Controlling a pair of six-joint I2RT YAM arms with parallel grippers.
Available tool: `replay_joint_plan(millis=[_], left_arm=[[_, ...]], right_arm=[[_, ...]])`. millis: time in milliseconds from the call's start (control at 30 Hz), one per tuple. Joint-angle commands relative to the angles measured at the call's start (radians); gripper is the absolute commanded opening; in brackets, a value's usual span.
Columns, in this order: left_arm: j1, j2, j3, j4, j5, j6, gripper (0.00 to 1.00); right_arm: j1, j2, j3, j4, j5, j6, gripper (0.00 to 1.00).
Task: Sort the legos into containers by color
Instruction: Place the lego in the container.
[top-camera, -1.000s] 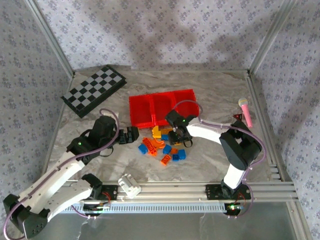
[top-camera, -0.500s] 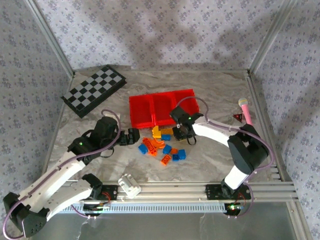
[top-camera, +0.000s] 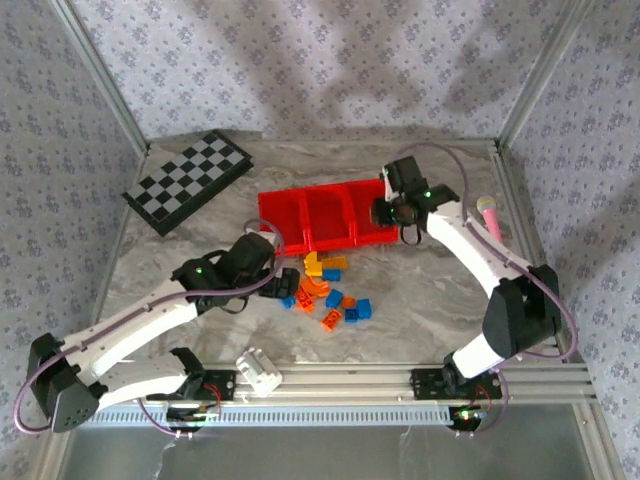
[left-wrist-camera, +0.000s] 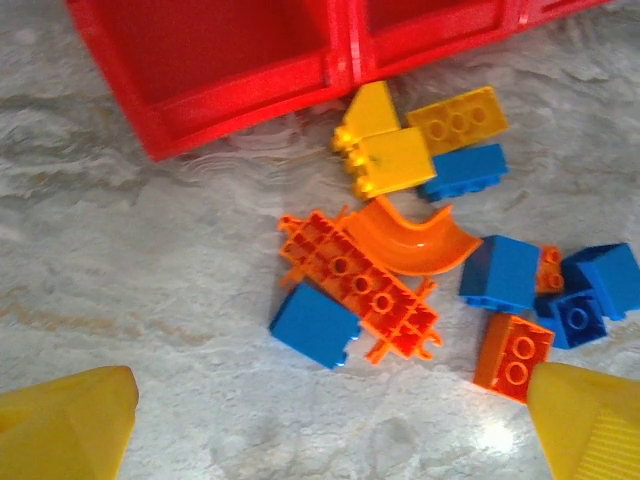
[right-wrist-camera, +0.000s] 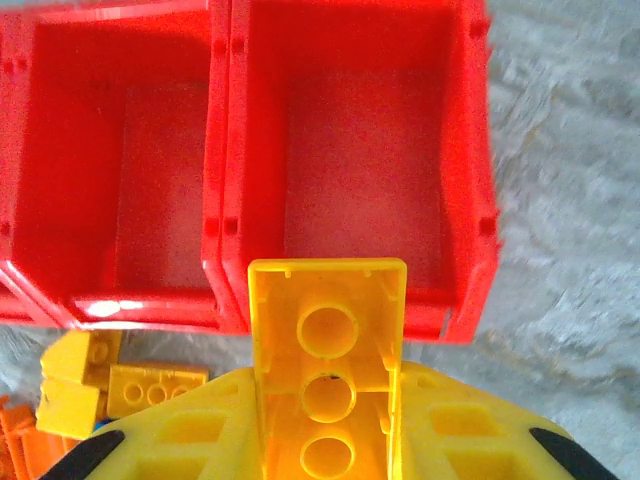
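Note:
The legos (top-camera: 328, 290) lie in a loose pile of blue, orange and yellow bricks just in front of the red tray of containers (top-camera: 283, 222). My right gripper (top-camera: 386, 212) hovers over the tray's right end, shut on a yellow brick (right-wrist-camera: 327, 340) that is held hollow side up above the near wall of the right compartment (right-wrist-camera: 360, 150). Both compartments in the right wrist view look bare. My left gripper (top-camera: 276, 270) hangs open at the pile's left edge. In the left wrist view a blue brick (left-wrist-camera: 315, 325) and an orange plate (left-wrist-camera: 360, 290) lie just ahead of its fingertips (left-wrist-camera: 65, 430).
A black-and-white checkered board (top-camera: 187, 180) lies at the back left. A pink-tipped object (top-camera: 491, 222) rests by the right rail. A white block (top-camera: 260, 368) sits on the front aluminium rails (top-camera: 400, 380). Metal frame posts stand at the table's sides.
My right gripper shut on a yellow brick in the pile and carried it up and back over the tray's right end. My left arm moved only a little right, at the pile's left edge.

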Motion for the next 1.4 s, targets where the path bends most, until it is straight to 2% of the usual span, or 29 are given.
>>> replay_joint_plan(millis=[0, 100, 200, 333, 500, 667, 1100, 1367], left_arm=[[-0.040, -0.043, -0.003, 0.077, -0.013, 0.027, 1.00], [-0.040, -0.116, -0.054, 0.130, 0.048, 0.118, 1.00], [-0.038, -0.180, -0.071, 0.138, 0.077, 0.152, 1.00], [-0.038, -0.226, -0.082, 0.143, 0.105, 0.152, 1.00], [-0.038, -0.266, -0.138, 0.238, 0.175, 0.150, 1.00], [-0.038, -0.246, -0.136, 0.237, 0.166, 0.158, 1.00], [-0.040, -0.244, -0.169, 0.289, 0.155, 0.197, 1.00], [-0.040, -0.234, -0.182, 0.315, 0.148, 0.188, 1.00]], right_arm=[[-0.038, 0.090, 0.098, -0.046, -0.086, -0.067, 0.31], [-0.068, 0.186, 0.188, -0.081, -0.131, -0.113, 0.31], [-0.083, 0.273, 0.266, -0.114, -0.161, -0.138, 0.31], [-0.087, 0.360, 0.342, -0.138, -0.177, -0.154, 0.31], [-0.086, 0.463, 0.429, -0.179, -0.170, -0.173, 0.31], [-0.084, 0.522, 0.459, -0.186, -0.167, -0.183, 0.32], [-0.085, 0.534, 0.458, -0.197, -0.172, -0.166, 0.51], [-0.070, 0.414, 0.399, -0.191, -0.182, -0.131, 0.59]])
